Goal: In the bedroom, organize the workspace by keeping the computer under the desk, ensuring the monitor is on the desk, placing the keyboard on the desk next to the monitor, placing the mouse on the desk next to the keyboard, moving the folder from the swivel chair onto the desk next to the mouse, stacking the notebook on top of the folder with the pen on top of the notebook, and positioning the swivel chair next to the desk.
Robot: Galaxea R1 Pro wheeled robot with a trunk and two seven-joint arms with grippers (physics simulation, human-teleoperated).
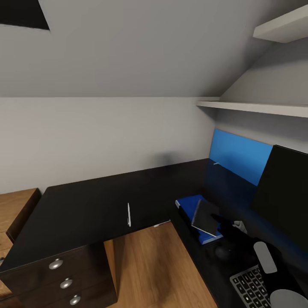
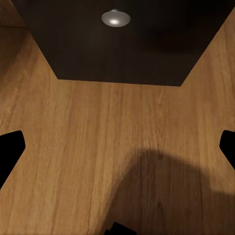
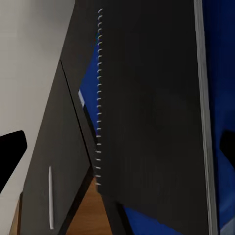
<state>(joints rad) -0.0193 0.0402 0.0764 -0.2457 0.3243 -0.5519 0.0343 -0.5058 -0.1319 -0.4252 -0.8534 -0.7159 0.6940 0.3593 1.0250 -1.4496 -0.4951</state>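
Head view shows our right gripper [image 1: 229, 229] at five o'clock, its jaws apart beside the notebook [image 1: 206, 217], which lies askew on the folder [image 1: 191, 204]. We risk nudging it off; the pen [image 1: 128, 214] waits at seven o'clock.

we see a pale grey wall [image 1: 107, 137] under a sloped ceiling [image 1: 141, 47], two white shelves [image 1: 256, 107] at the right, a blue wall panel [image 1: 239, 156] below them, light wood floor [image 1: 149, 265], and a wooden dresser [image 1: 15, 205] at far left.
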